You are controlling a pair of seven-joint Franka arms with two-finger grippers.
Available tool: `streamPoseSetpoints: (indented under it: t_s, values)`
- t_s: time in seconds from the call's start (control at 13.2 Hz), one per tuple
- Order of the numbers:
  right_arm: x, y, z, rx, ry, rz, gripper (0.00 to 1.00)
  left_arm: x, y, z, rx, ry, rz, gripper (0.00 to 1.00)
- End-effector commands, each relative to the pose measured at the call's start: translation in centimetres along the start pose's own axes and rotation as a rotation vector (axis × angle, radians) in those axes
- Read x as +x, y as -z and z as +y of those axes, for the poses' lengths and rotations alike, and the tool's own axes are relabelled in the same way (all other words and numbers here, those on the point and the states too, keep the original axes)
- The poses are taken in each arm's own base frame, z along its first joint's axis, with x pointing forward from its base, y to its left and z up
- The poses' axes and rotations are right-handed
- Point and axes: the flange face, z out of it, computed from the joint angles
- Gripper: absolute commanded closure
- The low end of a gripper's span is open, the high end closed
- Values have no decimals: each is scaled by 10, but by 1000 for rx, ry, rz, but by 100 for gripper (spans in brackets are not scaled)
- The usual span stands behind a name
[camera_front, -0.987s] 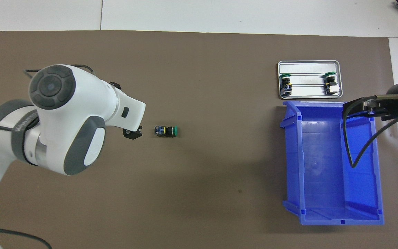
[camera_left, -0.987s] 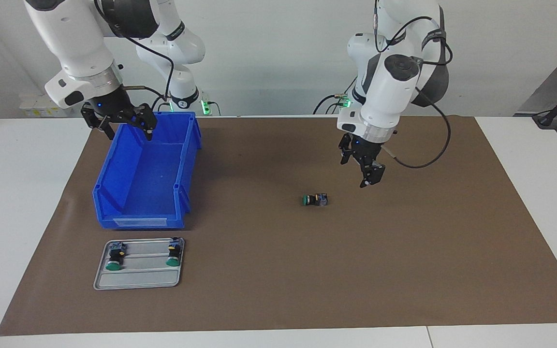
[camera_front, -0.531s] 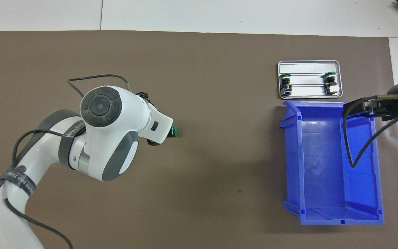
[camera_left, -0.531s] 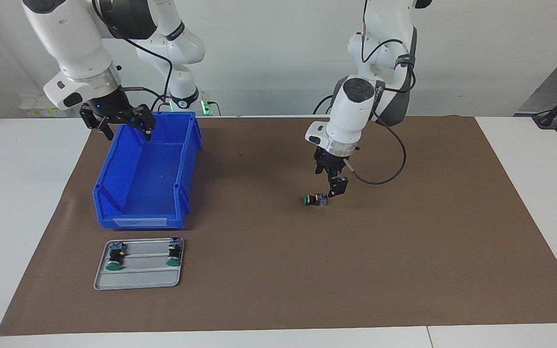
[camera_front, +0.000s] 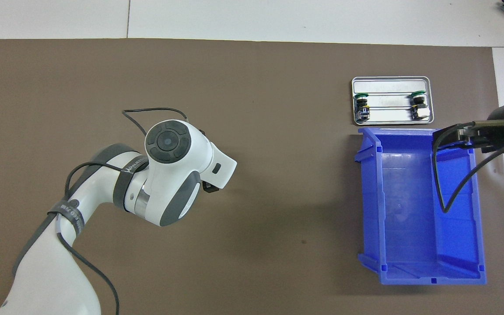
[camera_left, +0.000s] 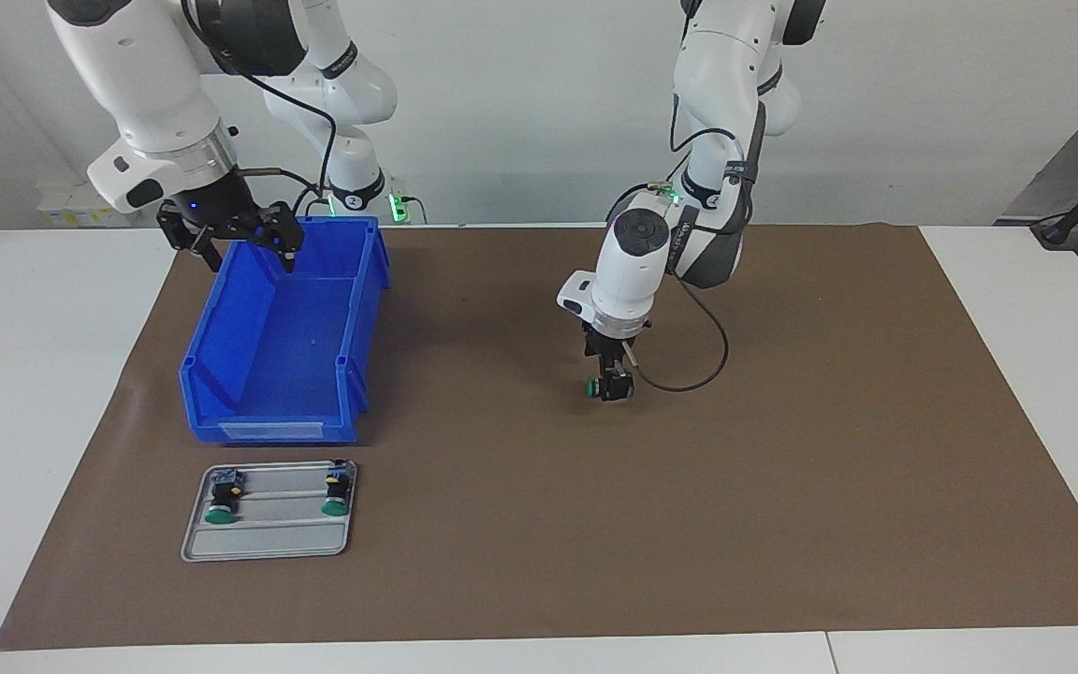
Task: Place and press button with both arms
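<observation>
L gripper [camera_left: 610, 386] has dropped right onto the button [camera_left: 592, 387] since a sec ago, when it hung off beside it. Fingers open, straddling the button's barrel; green cap pokes out toward R arm's end. Button lies on the brown mat [camera_left: 782, 487], mid-table. L arm bent steeply down, wrist vertical. R gripper [camera_left: 238, 245] waits, fingers wide, over the blue bin [camera_left: 268, 374].
</observation>
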Motion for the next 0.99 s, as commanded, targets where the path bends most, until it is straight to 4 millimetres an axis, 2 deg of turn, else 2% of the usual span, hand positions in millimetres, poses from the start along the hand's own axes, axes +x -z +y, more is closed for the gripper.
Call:
streamPoseSetpoints:
  t_s: [0.0,0.23,0.46,0.53,0.68,0.83,0.91]
  values:
    - [-2,0,0,14,18,-6,0,-9,-10,7,6,-4,-1,1]
    - [-2,1,0,15,18,-4,0,-6,-26,16,22,-17,11,3]
    - [-1,-1,0,14,18,-8,0,-5,-30,15,33,-15,20,4]
    - [-2,0,0,14,18,-6,0,-4,-31,18,32,-21,19,10]
    - [-2,1,0,15,18,-4,0,-3,-37,17,40,-33,18,40]
    - [-2,0,-1,14,20,-6,0,-2,-37,18,41,-38,17,41]
    - [-2,0,0,14,18,-6,0,-3,-37,18,40,-37,14,46]
